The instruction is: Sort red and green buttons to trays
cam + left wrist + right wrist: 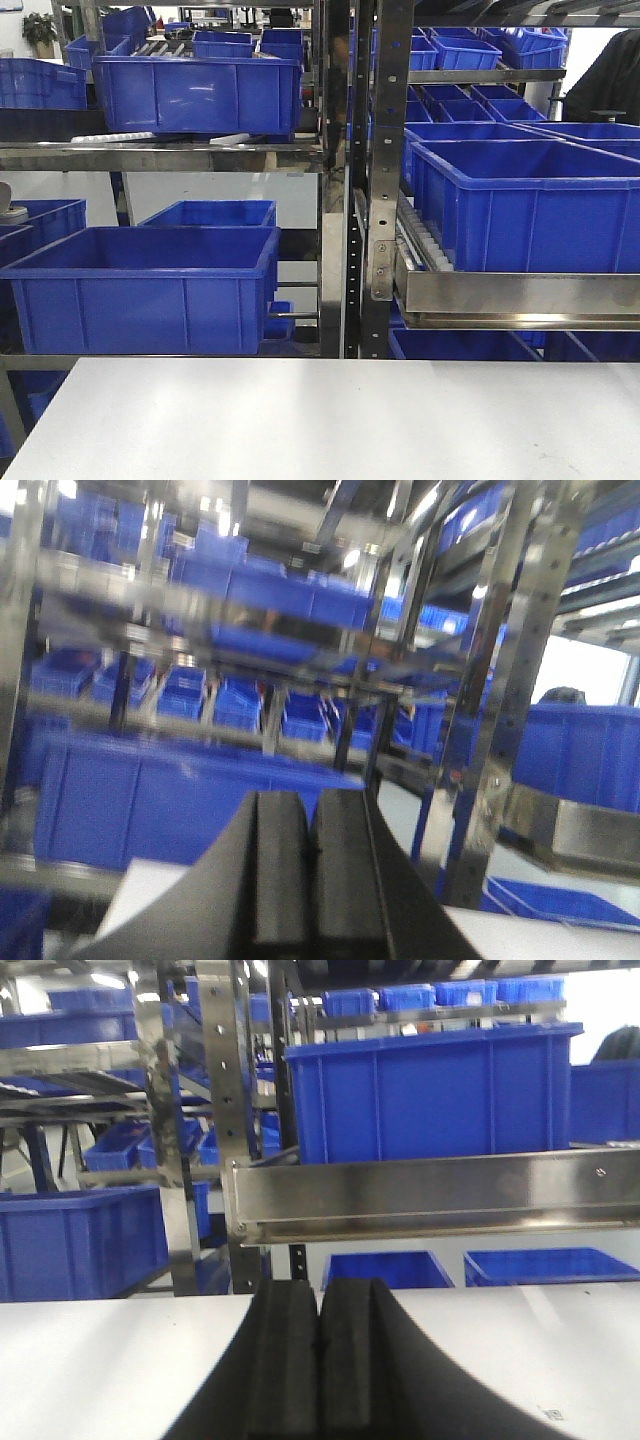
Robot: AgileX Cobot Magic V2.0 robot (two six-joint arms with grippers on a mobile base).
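Note:
No red or green button and no red or green tray shows in any view. My left gripper (312,805) is shut with nothing between its black pads, raised and pointing at the shelving; its view is blurred. My right gripper (320,1290) is shut and empty, low over the white table (90,1360), pointing at the rack. Neither gripper shows in the front view, which holds only the bare white table (320,420) and the shelves.
Steel shelving (385,200) stands behind the table with deep blue crates (150,285) on several levels. A steel shelf lip (430,1195) juts toward the right gripper at mid height. A steel upright (490,720) stands close to the left gripper's right.

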